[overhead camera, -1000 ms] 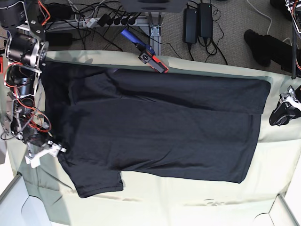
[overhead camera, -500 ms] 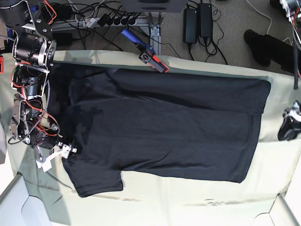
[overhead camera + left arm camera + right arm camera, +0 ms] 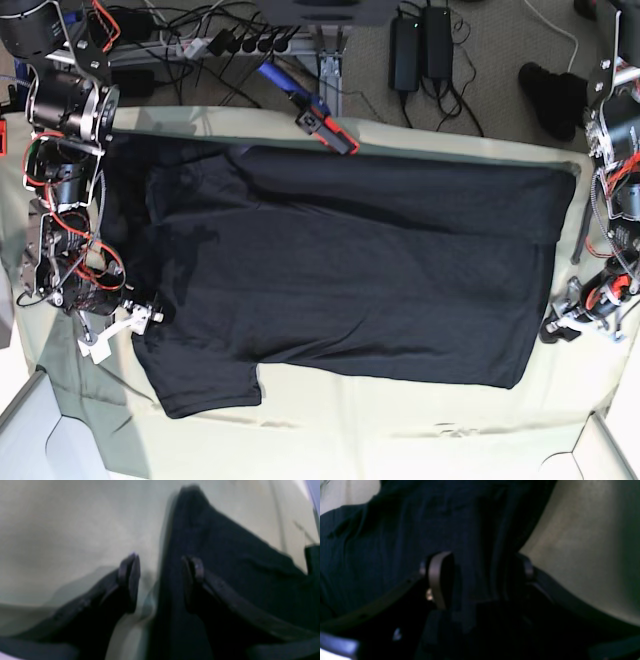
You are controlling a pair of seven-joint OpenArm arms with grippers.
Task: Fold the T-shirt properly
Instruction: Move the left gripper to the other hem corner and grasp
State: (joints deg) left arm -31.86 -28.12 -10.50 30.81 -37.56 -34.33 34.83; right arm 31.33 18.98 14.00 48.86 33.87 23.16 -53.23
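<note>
T-shirt lies spread nearly flat on the cloth, top edge tucked over, so you have most folding ahead. At the view's left, your right gripper straddles the sleeve-side edge, jaws wide. Across, your left gripper straddles the hem, also wide, gripping nothing.

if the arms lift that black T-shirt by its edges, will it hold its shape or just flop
Most likely flop. The T-shirt lies flat on the table cloth with soft creases, so it looks like thin, limp fabric. It is wide, so the middle would probably sag between the left gripper and right gripper. It seems light for its size.
</note>
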